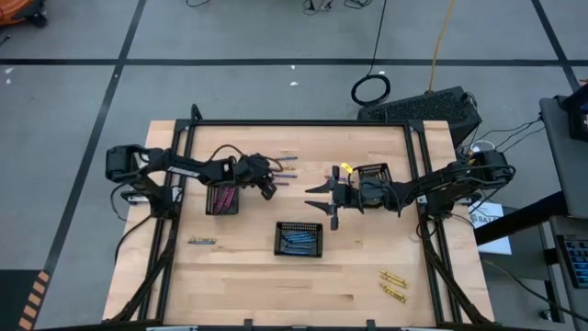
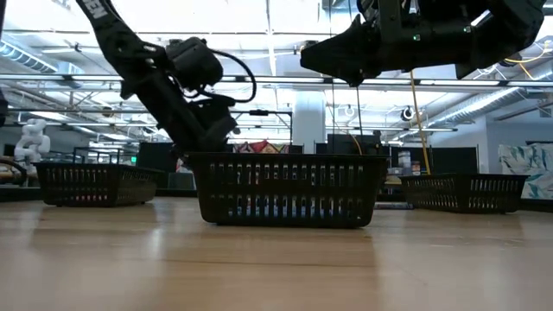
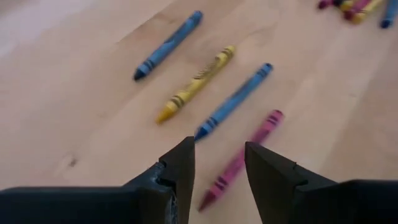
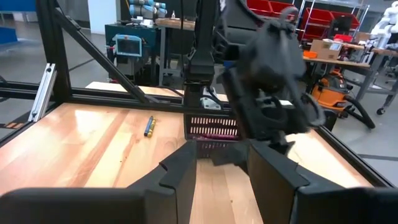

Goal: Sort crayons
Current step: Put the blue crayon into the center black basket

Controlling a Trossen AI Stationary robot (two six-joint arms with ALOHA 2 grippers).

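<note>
Dark fingers of the left gripper fill the near edge of its wrist view, parted by a modest gap with nothing between them, hovering just above a red-pink crayon that lies on the wooden table. Three black mesh trays stand on that table: the middle one holds blue crayons, the left one holds red-pink ones, and the far-right one sits beside the right arm. Over the table's middle the right gripper hangs well off the surface, its fingers likewise part open and empty. Under the left gripper four loose crayons lie close together: two blue, one yellow and the red-pink one, with a small mixed cluster farther off whose count I cannot tell. Elsewhere, two yellow crayons lie at the near right and a blue-and-yellow pair at the near left. The risk I see: the red-pink crayon lies slanted just beside a blue one, so closing fingers could catch both, or nudge the round stick so it rolls away; a skewed grip could also let it drop short of the left tray.
</note>
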